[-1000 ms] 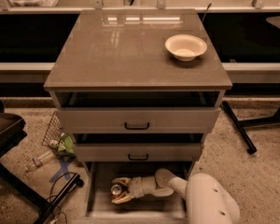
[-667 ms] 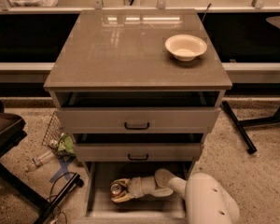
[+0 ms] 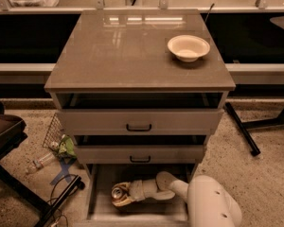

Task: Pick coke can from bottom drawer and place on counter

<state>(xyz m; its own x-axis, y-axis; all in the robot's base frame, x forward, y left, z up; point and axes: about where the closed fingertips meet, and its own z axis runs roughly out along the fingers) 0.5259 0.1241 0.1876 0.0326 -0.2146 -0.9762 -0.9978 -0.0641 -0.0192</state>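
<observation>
The coke can (image 3: 117, 192) stands in the open bottom drawer (image 3: 100, 207), left of its middle, and only its silver top shows. My gripper (image 3: 125, 195) reaches into the drawer from the right, low over its floor. Its tan fingers (image 3: 127, 203) sit on both sides of the can and look closed against it. My white arm (image 3: 208, 202) comes in from the lower right and hides the drawer's right part. The counter (image 3: 128, 51) is the glossy grey-brown top of the cabinet, well above the gripper.
A cream bowl (image 3: 188, 47) sits on the counter's back right. Two drawers with black handles (image 3: 138, 127) hang slightly open above the bottom drawer. A plastic bottle (image 3: 40, 162), a wire basket and litter lie on the floor at left, next to a dark chair (image 3: 4, 136).
</observation>
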